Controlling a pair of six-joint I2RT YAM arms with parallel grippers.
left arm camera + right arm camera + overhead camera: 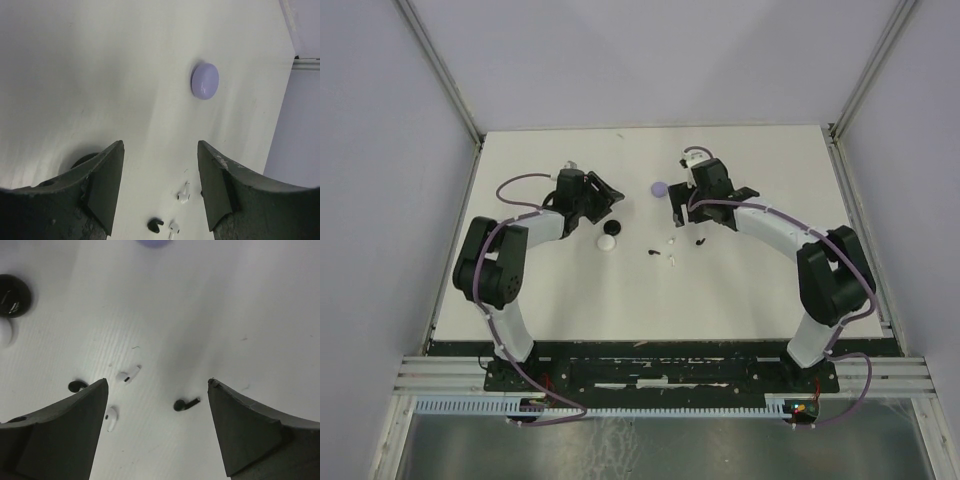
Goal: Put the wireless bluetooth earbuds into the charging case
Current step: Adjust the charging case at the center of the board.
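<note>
Lying loose on the white table (550,300), 4 earbuds (670,243) cluster between the 2 arms, 2 black and 2 white. Left fingers (105,185) stand apart with nothing between them, over bare table short of a lilac puck (205,80). Right fingers (85,420) are spread wide and empty, framing a black earbud (184,404) and a white earbud (127,375). A black puck (612,228) sits just beside a white puck (607,241).

Lilac charging case (205,80) glossy plastic; table (75,75) matt; black charging case (12,295) shiny, probably plastic.
</note>
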